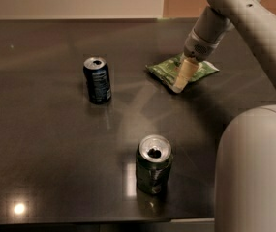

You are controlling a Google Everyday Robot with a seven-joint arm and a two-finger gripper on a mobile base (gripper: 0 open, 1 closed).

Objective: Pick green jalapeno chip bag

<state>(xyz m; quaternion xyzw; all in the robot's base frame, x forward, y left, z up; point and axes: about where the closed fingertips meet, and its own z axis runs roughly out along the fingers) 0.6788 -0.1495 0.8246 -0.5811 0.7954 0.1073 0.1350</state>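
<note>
The green jalapeno chip bag [165, 72] lies flat on the dark table [55, 129] at the right rear, light green with pale ends. My gripper [182, 80] reaches down from the upper right, its cream fingertips [185, 73] resting over the middle of the bag and hiding part of it. The bag still lies on the table surface.
A dark blue soda can [98, 79] stands left of the bag. A green soda can [153, 164] stands near the table's front edge. My arm's white body [253, 168] fills the lower right corner. A pale wall runs behind the table.
</note>
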